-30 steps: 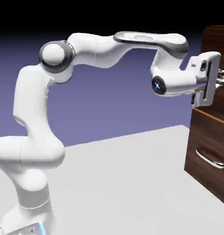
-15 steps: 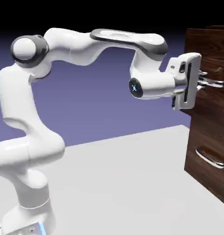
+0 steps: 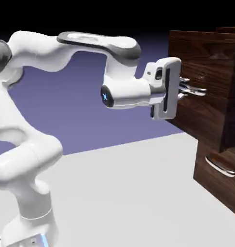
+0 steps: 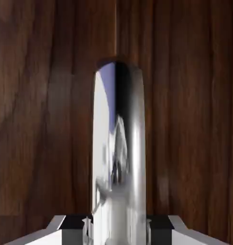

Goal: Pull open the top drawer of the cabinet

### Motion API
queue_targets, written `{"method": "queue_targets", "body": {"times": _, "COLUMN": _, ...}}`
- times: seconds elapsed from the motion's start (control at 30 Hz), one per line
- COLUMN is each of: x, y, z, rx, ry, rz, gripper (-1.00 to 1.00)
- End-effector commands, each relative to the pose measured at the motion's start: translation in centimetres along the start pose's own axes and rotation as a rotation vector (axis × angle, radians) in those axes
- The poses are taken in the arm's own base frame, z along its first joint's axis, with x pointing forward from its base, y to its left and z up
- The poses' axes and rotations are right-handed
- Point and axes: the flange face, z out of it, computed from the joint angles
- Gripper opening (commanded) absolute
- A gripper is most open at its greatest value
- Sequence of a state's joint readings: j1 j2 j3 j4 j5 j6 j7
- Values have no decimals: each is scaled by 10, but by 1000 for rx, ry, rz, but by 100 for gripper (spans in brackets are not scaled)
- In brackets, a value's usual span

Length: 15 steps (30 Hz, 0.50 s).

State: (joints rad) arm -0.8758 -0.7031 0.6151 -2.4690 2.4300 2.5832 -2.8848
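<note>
The top drawer (image 3: 199, 120) stands pulled out to the left of the dark wood-grain cabinet (image 3: 206, 190), well past the lower front. My gripper (image 3: 186, 88) is shut on the drawer's curved silver handle (image 3: 195, 90), with the white hand level in front of the drawer face. In the hand view the silver handle (image 4: 118, 143) runs up the middle of the frame. It lies between the two grey fingertips (image 4: 61, 224), against the walnut drawer front (image 4: 41, 95).
The lower drawer, with its own silver handle (image 3: 220, 166), sits closed under the pulled-out one. The grey table (image 3: 129, 193) stretches between the robot's base and the cabinet. My arm arches from the lower left across the upper part of the exterior view.
My hand has moved left, away from the cabinet, keeping hold of the handle. The top drawer has slid out with it.
</note>
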Motion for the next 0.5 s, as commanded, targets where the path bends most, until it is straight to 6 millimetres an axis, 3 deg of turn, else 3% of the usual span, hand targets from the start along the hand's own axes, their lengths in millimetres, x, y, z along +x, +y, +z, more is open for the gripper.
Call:
{"method": "queue_targets", "body": {"times": 0.0, "x": 0, "y": 0, "z": -5, "rx": 0, "ry": 0, "rz": -1, "gripper": -100}}
{"method": "queue_targets", "body": {"times": 0.17, "x": 1, "y": 0, "z": -49, "rx": -2, "ry": 3, "rz": -2, "gripper": -100}}
{"method": "queue_targets", "body": {"times": 0.3, "x": 1, "y": 0, "z": -47, "rx": -1, "ry": 2, "rz": -2, "gripper": -100}}
{"method": "queue_targets", "body": {"times": 0.47, "x": 3, "y": 2, "z": -96, "rx": -12, "ry": 16, "rz": 9, "gripper": -100}}
